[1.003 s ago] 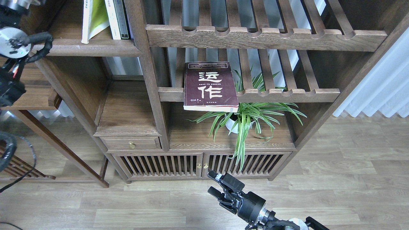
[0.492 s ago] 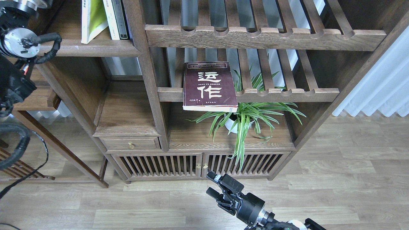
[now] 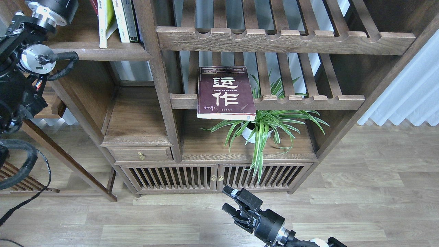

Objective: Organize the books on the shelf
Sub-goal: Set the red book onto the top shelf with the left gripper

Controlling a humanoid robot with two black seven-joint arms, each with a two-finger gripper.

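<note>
The right gripper (image 3: 229,199) hangs low in front of the cabinet doors (image 3: 216,176), with its two fingers spread apart and nothing between them; free wooden floor (image 3: 360,206) lies all around it. The left arm (image 3: 24,72) rises at the left of the bookcase, but its gripper end goes out of the top edge, so I cannot tell its state. Above the right gripper, the maroon book (image 3: 224,92) lies flat on the lower slatted rack (image 3: 308,101), cover up with big white Chinese characters, and its near edge hangs over the front rail of the rack. Just below it stands one potted plant (image 3: 264,127), whose leaves reach the book's edge. Up and left of the maroon book, on the solid shelf (image 3: 103,51), stand upright a yellow-green book (image 3: 104,20), beside it two thin books (image 3: 125,19), and a small red edge at the far left. Two slatted racks are in view.
</note>
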